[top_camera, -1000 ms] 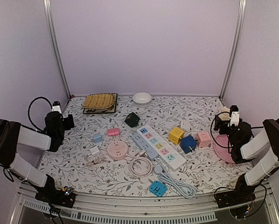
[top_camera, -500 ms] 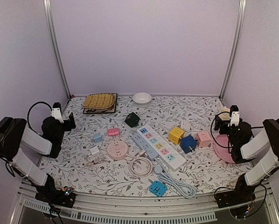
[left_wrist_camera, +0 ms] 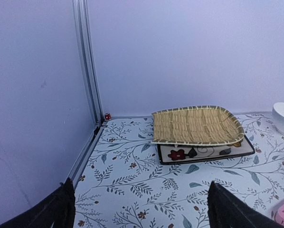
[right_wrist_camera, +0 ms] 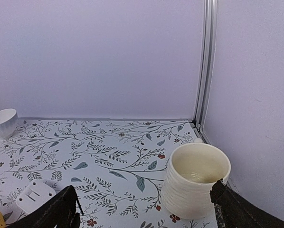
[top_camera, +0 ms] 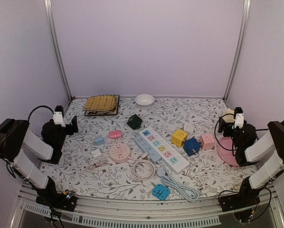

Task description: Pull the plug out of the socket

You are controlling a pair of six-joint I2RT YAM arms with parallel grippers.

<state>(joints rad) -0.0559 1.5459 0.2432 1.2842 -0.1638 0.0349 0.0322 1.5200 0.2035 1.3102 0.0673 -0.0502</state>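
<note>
Since a second ago the left arm has pulled its elbow in and tipped its wrist up and back toward the left wall, while the right arm has not shifted. Both arms sit at the table's outer edges, well apart from the cluster of sockets in the middle, so by my reading the task is at its very start: the reach has not begun. The left gripper (top_camera: 70,123) has its fingers spread wide with nothing between them; its own camera looks at a woven tray (left_wrist_camera: 196,126) in the far corner. The right gripper (top_camera: 225,124) is likewise spread wide and empty, facing a cream cup (right_wrist_camera: 196,185). The likeliest target is a white plug (top_camera: 143,156) at the near-left side of the long white power strip (top_camera: 163,151), with a coiled cable (top_camera: 142,169) trailing from it toward the front. From overhead I cannot tell for certain that it is seated in an outlet, nor whether any of the coloured cubes nearby carries a plug. The plug looks small, pale and low against the strip. The next move probably calls for one arm to come to the centre and pin the strip, and for the other to close on the plug body and draw it straight out.
</note>
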